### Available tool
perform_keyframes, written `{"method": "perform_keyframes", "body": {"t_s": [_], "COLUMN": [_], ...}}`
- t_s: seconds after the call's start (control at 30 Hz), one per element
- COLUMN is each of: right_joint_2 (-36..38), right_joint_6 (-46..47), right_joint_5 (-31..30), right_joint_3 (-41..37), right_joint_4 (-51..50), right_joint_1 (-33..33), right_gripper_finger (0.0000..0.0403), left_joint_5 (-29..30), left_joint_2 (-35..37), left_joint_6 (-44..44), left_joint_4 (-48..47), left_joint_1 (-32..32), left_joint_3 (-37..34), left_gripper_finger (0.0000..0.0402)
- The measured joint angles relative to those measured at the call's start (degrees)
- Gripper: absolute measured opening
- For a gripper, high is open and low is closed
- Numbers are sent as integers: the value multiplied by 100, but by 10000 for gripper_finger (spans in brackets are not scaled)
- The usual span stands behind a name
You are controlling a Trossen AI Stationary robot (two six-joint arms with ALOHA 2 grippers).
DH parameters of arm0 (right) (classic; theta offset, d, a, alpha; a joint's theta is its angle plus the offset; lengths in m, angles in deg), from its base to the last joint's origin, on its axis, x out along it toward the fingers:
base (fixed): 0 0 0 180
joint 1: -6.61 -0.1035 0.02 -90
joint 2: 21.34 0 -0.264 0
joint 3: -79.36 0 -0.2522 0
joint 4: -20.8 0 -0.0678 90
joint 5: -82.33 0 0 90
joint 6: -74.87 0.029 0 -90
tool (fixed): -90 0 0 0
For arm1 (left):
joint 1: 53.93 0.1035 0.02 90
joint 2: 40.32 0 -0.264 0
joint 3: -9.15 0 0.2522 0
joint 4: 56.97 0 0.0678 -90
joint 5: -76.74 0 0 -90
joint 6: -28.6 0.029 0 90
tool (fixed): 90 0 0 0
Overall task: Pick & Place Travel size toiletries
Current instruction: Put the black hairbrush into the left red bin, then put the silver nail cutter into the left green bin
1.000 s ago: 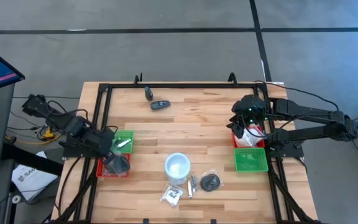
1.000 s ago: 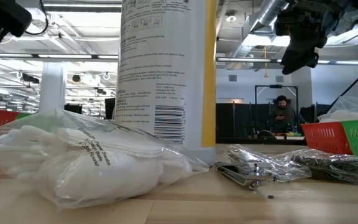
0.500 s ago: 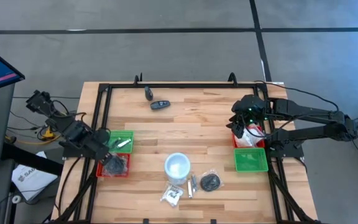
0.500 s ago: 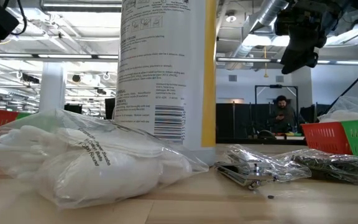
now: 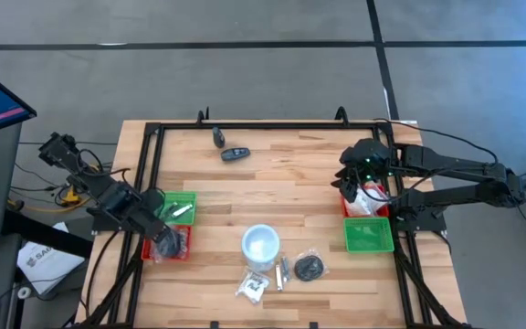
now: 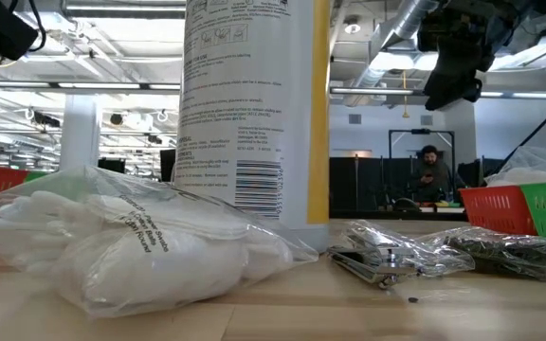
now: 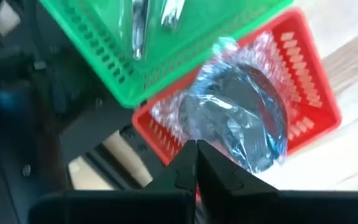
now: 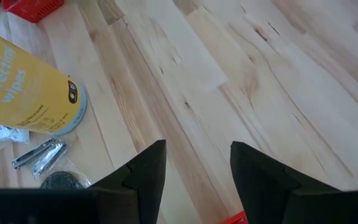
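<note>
Left hand (image 5: 165,247), fingers together, hangs lower left over the red mesh tray (image 7: 312,93), holding one clear-wrapped black disc (image 7: 247,121). Right hand (image 5: 347,175) waits apart, mid-right. Several wrapped toiletries (image 5: 281,271) remain bottom centre on the counter (image 5: 272,196).

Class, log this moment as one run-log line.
left gripper: shut, over red tray | wrapped disc: in left gripper | right gripper: open, empty

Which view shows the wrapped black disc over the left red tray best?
The left wrist view: the wrapped black disc hangs over the red tray, crinkled wrapper clear, in the shut left claw. The high view shows a dark blob; the low and right wrist views miss it.
</note>
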Motion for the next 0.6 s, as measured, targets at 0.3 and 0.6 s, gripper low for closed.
{"method": "perform_keyframes", "body": {"t_s": [0.3, 0.6], "right_joint_2": [0, 0], "right_joint_6": [0, 2], "right_joint_5": [1, 10], "right_joint_3": [-2, -2], "right_joint_4": [15, 13], "right_joint_1": [0, -1], "right_gripper_finger": [168, 167], "left_joint_5": [239, 466], "left_joint_2": [-14, -14], "left_joint_6": [75, 167], "left_joint_4": [-24, -174], "left_joint_1": [4, 4], "left_joint_3": [-2, -4], "left_gripper_finger": [15, 88]}}
